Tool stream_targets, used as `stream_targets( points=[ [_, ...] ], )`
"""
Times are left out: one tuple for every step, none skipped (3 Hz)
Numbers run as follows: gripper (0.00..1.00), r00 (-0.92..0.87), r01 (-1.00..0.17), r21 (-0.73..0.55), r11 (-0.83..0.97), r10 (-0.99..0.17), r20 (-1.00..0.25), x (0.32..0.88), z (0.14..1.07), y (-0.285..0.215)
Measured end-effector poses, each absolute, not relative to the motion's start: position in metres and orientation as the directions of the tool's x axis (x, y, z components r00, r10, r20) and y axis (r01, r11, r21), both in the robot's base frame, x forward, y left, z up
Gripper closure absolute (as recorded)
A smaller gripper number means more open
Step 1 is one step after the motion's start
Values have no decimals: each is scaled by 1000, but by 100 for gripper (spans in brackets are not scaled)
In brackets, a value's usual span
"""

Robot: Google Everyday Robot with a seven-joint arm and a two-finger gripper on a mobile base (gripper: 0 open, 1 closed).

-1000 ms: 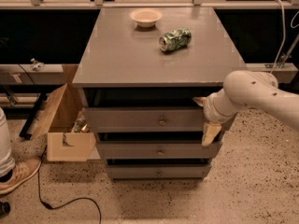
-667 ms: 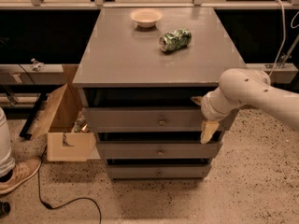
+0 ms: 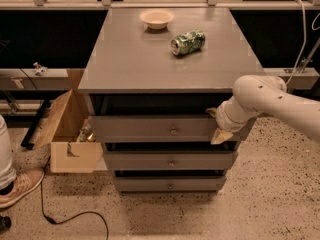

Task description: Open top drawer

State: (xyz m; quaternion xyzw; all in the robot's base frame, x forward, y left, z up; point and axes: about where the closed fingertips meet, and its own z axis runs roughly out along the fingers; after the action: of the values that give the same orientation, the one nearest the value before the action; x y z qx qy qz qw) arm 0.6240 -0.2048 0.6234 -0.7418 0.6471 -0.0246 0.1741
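The gripper (image 3: pixel 216 125) is pressing against the right end of the top drawer (image 3: pixel 150 129), at 3 o'clock from its knob (image 3: pixel 173 131) and well apart from it. Its jaws are standing wide, one tip lying near the drawer front's upper edge and the other near its lower edge, holding nothing. The arm (image 3: pixel 280 104) is reaching in from 3 o'clock, crossing the cabinet's right corner.

The top drawer is sitting just under the tabletop (image 3: pixel 125 59), a dark gap showing between the two. Three drawers are stacking down toward 6 o'clock, each bearing one knob.

A box (image 3: pixel 65 134) is crowding the cabinet's left side at 9 o'clock, its flap lying just beside the top drawer's left end. Speckled floor (image 3: pixel 200 214) is lying open in front of the drawers at 6 o'clock and on toward 4 o'clock. One cable (image 3: pixel 65 215) is trailing at 7 o'clock, and one shoe (image 3: pixel 20 186) is showing at 8 o'clock.

On the tabletop, one bowl (image 3: pixel 156 19) is sitting at 12 o'clock near the far edge, and one can (image 3: pixel 188 42) is lying on its side at 1 o'clock, near the bowl, apart from every edge.
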Motion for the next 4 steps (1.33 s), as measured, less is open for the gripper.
stream_targets(
  points=[
    [64, 151, -954, -282, -96, -972, -181, 619, 627, -208],
    [87, 151, -954, -283, -96, -972, -181, 619, 634, -207],
    [100, 151, -954, -283, -96, -972, -181, 619, 636, -206],
    [82, 151, -954, -282, -96, -972, -181, 619, 636, -206]
  ],
)
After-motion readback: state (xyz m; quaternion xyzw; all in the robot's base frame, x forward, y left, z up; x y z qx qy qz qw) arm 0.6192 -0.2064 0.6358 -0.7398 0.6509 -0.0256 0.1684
